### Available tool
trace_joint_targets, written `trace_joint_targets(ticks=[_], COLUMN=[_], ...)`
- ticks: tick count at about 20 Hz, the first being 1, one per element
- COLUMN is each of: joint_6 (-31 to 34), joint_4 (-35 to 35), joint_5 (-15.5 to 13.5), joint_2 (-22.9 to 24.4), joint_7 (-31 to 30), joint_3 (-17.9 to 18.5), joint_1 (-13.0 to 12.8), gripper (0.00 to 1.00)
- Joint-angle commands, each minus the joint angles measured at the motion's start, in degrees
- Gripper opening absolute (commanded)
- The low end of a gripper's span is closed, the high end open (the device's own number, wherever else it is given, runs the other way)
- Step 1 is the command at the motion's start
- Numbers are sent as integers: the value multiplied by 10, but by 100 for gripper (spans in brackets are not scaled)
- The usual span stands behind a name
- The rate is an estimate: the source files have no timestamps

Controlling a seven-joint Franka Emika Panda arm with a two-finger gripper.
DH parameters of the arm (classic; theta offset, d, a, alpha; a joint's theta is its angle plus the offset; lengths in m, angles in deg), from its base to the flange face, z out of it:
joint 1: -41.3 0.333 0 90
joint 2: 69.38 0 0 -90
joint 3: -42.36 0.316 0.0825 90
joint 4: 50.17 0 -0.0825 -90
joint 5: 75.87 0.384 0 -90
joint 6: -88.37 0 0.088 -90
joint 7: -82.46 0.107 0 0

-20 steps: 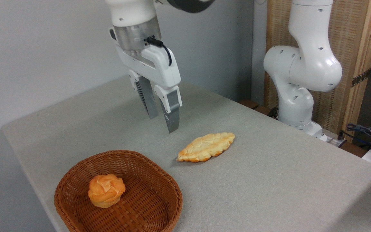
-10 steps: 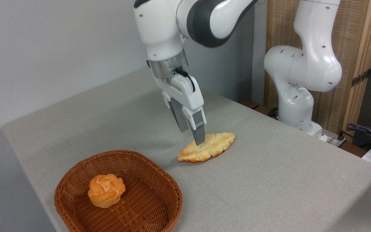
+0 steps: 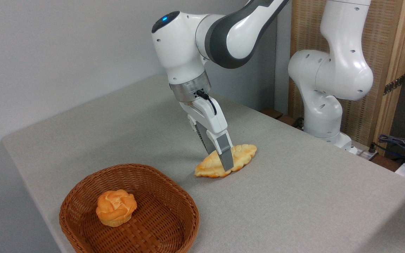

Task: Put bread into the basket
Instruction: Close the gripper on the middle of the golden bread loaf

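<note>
Bright, even indoor light, soft and diffuse, no hard glare. Table evenly lit; faint soft shadow left of the bread and under the gripper. Mild sheen on the white arm shells, upper right of frame. Lower left corner beside the basket falls darker. Focus sharp throughout, no motion blur, slight compression grain, no visible edge distortion.

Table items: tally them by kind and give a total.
Braided loaf: 1
Round bun: 1
Wicker basket: 1
Total: 3
</note>
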Motion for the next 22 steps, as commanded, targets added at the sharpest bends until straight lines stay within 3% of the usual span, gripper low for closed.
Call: trace_joint_targets(ticks=[1, 9, 15, 22], joint_6=[-9, -3, -3, -1], joint_4=[-8, -20, -19, -18], joint_5=[14, 22, 19, 17], joint_2=[3, 2, -6, -6], joint_7=[4, 4, 8, 14], joint_3=[3, 3, 3, 3], joint_1=[-2, -2, -2, -2], gripper=[100, 98, 53, 49])
